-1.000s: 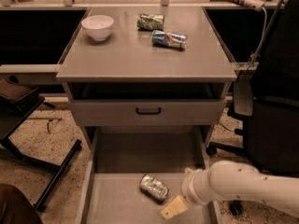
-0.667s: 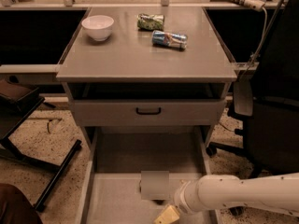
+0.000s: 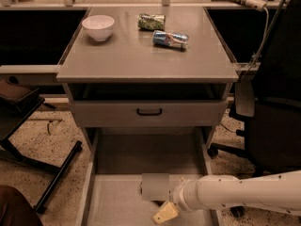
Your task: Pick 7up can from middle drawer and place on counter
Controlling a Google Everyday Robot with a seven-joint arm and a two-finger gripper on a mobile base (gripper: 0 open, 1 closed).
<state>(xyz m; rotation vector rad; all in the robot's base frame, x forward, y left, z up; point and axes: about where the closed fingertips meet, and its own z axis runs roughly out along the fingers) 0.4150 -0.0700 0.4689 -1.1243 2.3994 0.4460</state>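
The middle drawer (image 3: 117, 201) is pulled out at the bottom of the view, a shallow grey tray with low side walls. My gripper (image 3: 157, 200) reaches in from the right on a white arm (image 3: 235, 197) and sits low over the drawer floor, near its middle. The 7up can is hidden behind a flat grey square beside the gripper. The counter (image 3: 141, 55) is the broad grey cabinet top above.
On the counter stand a white bowl (image 3: 98, 26), a dark green mottled can (image 3: 151, 21) and a blue, red and silver can (image 3: 170, 39) on its side. A shut drawer front with a black handle (image 3: 149, 112) sits above. A black chair (image 3: 275, 107) stands right, black stand legs (image 3: 56, 173) left.
My gripper has moved left and down to just beside the spot where the silvery can lay. The can showed beside the gripper before and is now covered by a flat grey square.
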